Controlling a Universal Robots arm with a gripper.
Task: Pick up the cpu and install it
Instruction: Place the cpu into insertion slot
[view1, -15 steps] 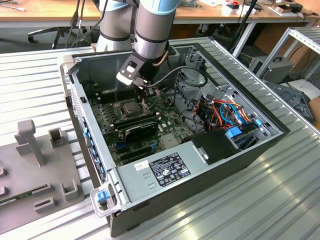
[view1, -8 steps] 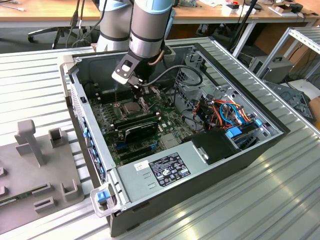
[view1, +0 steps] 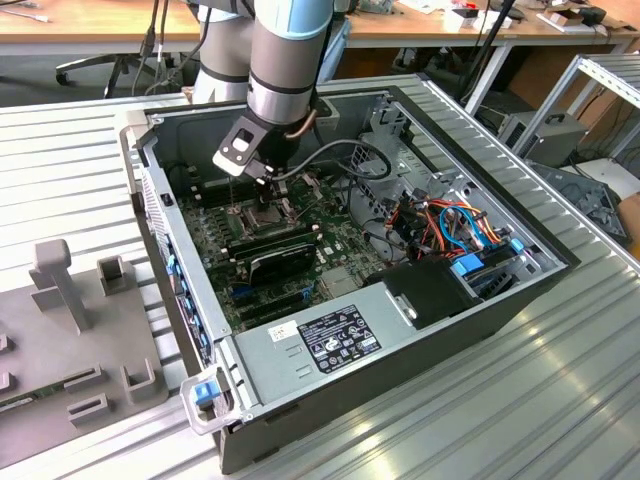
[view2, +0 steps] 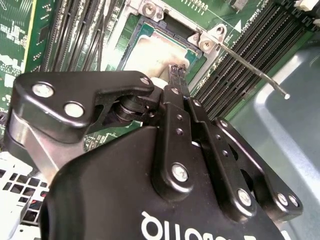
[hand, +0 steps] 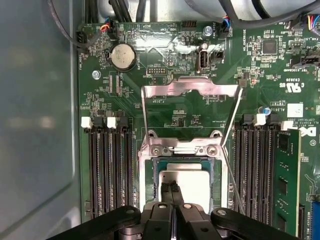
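The cpu (hand: 192, 182) is a pale silver square lying flat inside the dark socket (hand: 150, 175) on the green motherboard (hand: 165, 45); in the second wrist view the cpu (view2: 147, 55) sits in the same recess. My gripper (hand: 170, 192) hangs straight over it, its two thin black fingers pressed together, tips at or just above the chip's face. Whether they touch it I cannot tell. The socket's hinged metal frame (hand: 190, 90) stands flipped open. In the exterior view my gripper (view1: 262, 185) is down inside the computer case over the socket (view1: 265, 212).
The thin socket lever (hand: 231, 150) stands raised beside the socket. Memory slots (hand: 107, 170) flank it, with a green memory stick (hand: 287, 185) in one. Cables (view1: 350, 160) and the case wall (hand: 35, 125) are close by. A grey fixture (view1: 70, 290) lies outside the case.
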